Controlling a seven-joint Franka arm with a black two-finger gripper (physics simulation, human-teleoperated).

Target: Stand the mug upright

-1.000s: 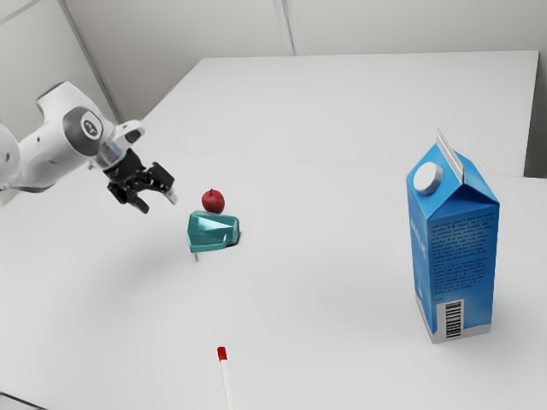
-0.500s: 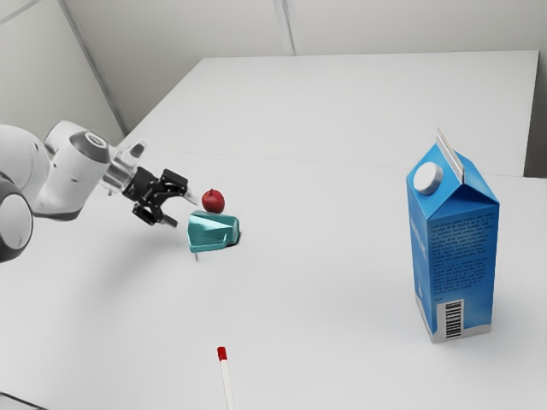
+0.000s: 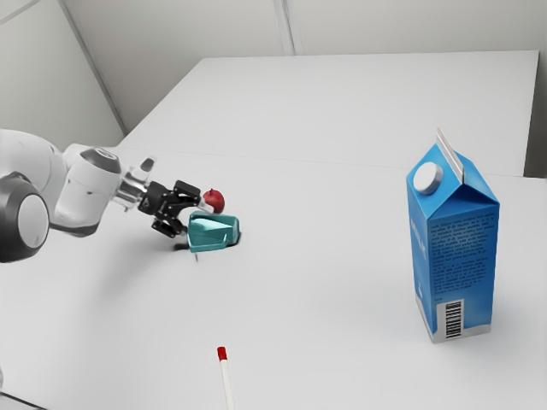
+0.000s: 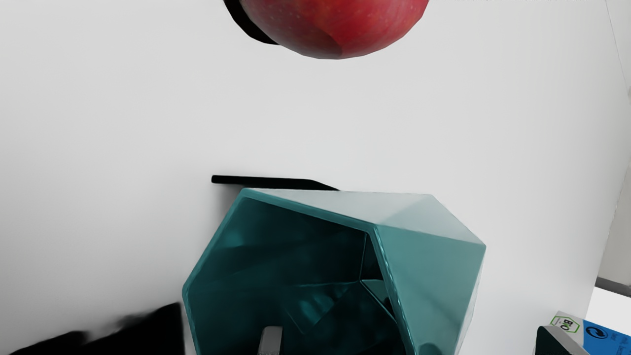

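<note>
Mug (image 3: 214,231) lay on side, well in fr. ext. view's far bench (image 3: 333,120) edge, mouth twd gripper (image 3: 194,220), jaws spread.

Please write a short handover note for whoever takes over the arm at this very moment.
Gripper: jaws open, at the mug's mouth; one tip shows across the opening, the other out past the mug's side.
Mug: lying on its side on the table, mouth toward the arm. The apple is close by; the milk carton stands well off.
Done: the jaws are at the mug, no grip yet.
Left: probably close on its wall, tip it upright, then release.
</note>
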